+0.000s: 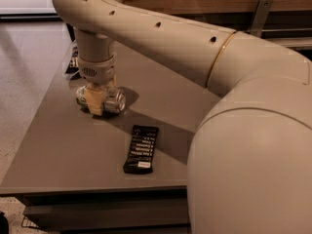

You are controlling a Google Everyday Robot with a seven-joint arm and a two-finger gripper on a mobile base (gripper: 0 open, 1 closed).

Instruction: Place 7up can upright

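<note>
The 7up can (115,101) lies on its side on the grey table (58,150), its shiny metal end facing right. My gripper (96,99) reaches straight down onto it from the cream arm (146,38). The cream fingers (94,101) straddle the can's body and press against it. The can rests on the table surface under the gripper. The middle of the can's body is hidden behind the front finger.
A flat black snack bar wrapper (141,148) lies in front of the can, near the table's front edge. A dark bag (73,62) shows partly behind the wrist at the table's left edge. My arm's large shoulder (253,169) fills the right side.
</note>
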